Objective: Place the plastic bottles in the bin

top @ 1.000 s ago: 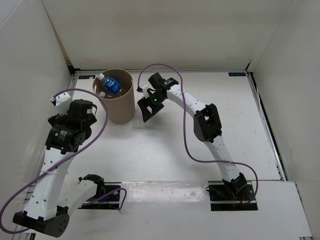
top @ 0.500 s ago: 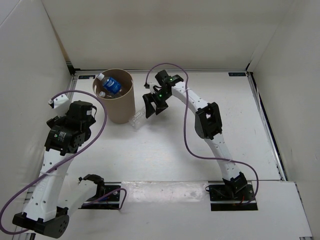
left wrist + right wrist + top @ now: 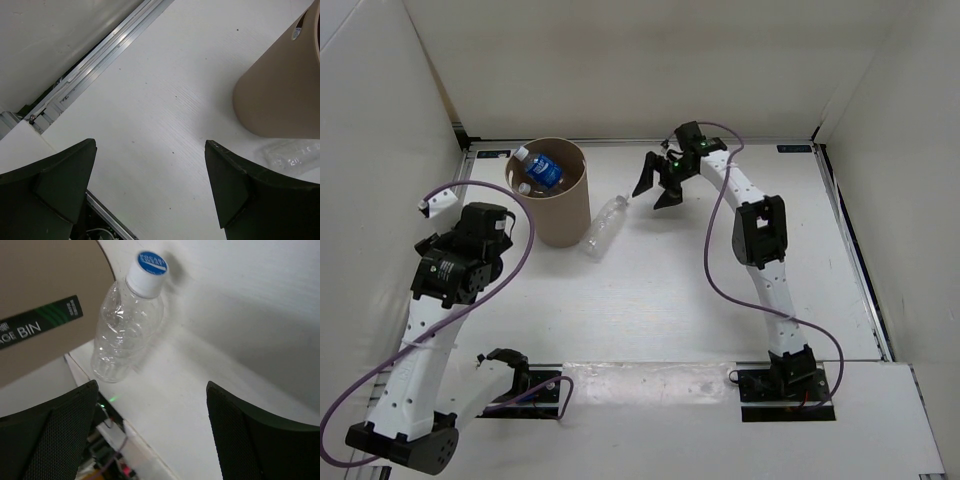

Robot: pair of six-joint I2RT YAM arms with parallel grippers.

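Observation:
The tan bin stands at the back left. Inside it lie a blue-labelled bottle and another white-capped bottle. A clear bottle with a white cap lies on the table just right of the bin; it also shows in the right wrist view and partly in the left wrist view. My right gripper is open and empty, up and to the right of that bottle. My left gripper is open and empty, left of the bin. No orange bottle is in view.
White walls enclose the table on three sides. A metal rail runs along the left edge. The bin's side carries a dark label. Purple cables loop off both arms.
My right gripper has swung back and to the right, away from the bin. The clear bottle it stood over now lies uncovered on the table beside the bin. The left arm has stayed put.

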